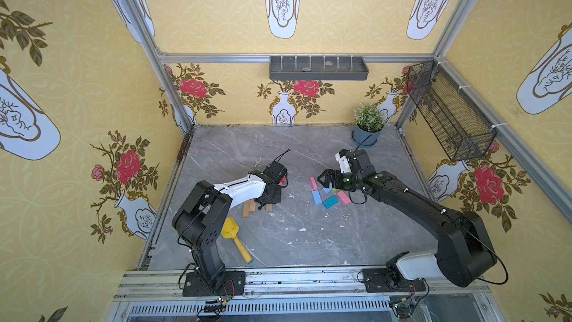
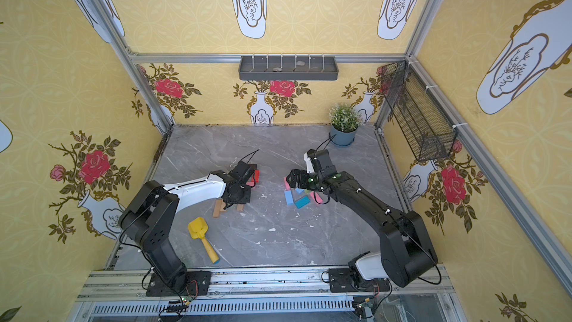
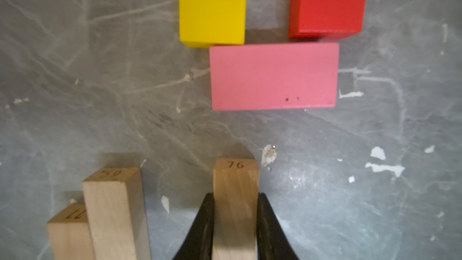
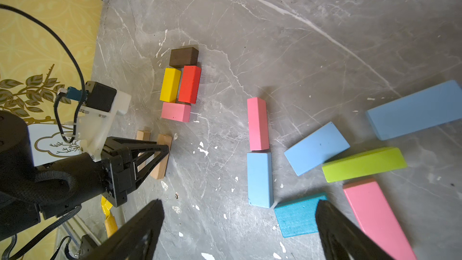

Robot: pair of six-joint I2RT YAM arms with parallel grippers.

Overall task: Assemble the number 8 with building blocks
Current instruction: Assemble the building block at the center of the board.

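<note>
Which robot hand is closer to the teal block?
The right one. The right gripper hangs open close by the teal block. The left gripper is away across the table, shut on a tan wooden block.

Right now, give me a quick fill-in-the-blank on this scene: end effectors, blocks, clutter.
1. The left end effector is shut on a plain wood block stamped ____.
2. The right end effector stands ____, gripping nothing.
3. Counting that one, ____ plain wood blocks show in the left wrist view.
4. The toy shovel is coloured ____.
Missing words: 76; open; three; yellow.
</note>
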